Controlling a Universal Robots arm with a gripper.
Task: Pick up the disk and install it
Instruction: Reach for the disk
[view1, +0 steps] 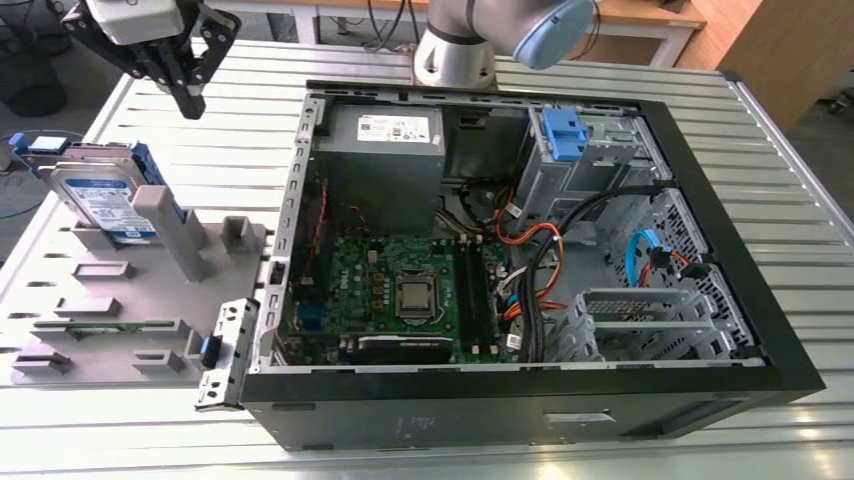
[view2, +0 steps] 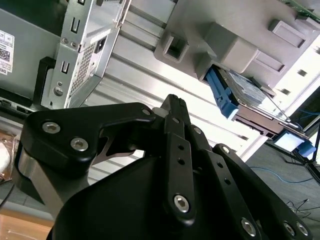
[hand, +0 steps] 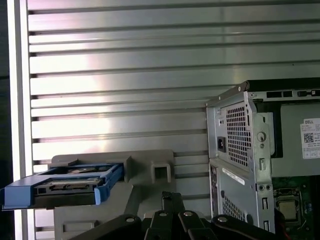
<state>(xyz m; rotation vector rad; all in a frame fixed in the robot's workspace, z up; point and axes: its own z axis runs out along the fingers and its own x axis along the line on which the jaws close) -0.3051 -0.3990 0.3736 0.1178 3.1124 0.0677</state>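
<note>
**Desk:** So, left to right, what have we got?

**Photographer:** At the exterior view's left, the disk (view1: 110, 200) stands on edge in a slot of the grey fixture (view1: 134, 290). Its blue carrier frame runs round it and the label faces the camera. Just above it and a little to the right hangs the gripper (view1: 191, 100), apart from the disk and touching nothing.

**Desk:** Jaws?

**Photographer:** Pressed together and empty, as far as the exterior and second wrist views show. The fingers point down at a slight slant toward the slatted table (view1: 787, 150).

**Desk:** Which step, then?

**Photographer:** I'd judge it the very start, the approach to the pick. Nothing is lifted. A grasp would call for the jaws to spread and come square over the disk's upper edge, clear of the fixture's posts.

**Desk:** And further right?

**Photographer:** The open computer case (view1: 534, 410) lies on its side mid-frame, and the arm (view1: 467, 45) rises behind it. Inside, the grey power-supply box (view1: 380, 150) sits along the far wall. Toward the exterior view's right, a small blue latch (view1: 563, 135) stands on the metal drive cage. No disk is in the case yet.
</note>
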